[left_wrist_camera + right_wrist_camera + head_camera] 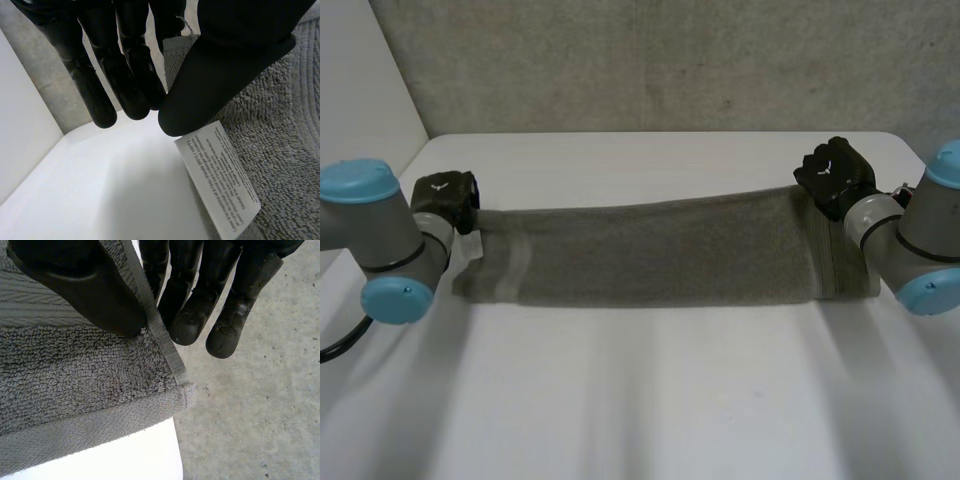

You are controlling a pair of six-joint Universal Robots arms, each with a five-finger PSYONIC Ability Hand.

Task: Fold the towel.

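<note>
Grey terry, the towel is the largest thing in view and the one at risk; it runs as a long band across the far half of the white table, drawn between the two hands, its near edge seemingly resting on the tabletop while the far edge is held at each end. By my reading the step in hand is a fold toward the near side, and uneven travel would spoil it; if one arm leads, the band skews and the edges land out of line; if the span slackens, the middle could sag and bunch under the fold. Grip is the next worry; the right hand pinches the hem close to the far right corner, thumb flat on the pile and fingers nearly straight behind the edge, a shallow hold that a tug might slide off; the left hand does likewise at the far left end, thumb pressed on the cloth against its fingers, with little towel between them. A rough concrete wall closes the back of the table and a white panel its left side; neither stands in the way of a fold forward, and the tabletop in front of the towel lies bare. Smallest, a white care label hangs off the towel just beside the left thumb; it could end up poking out of the fold.
</note>
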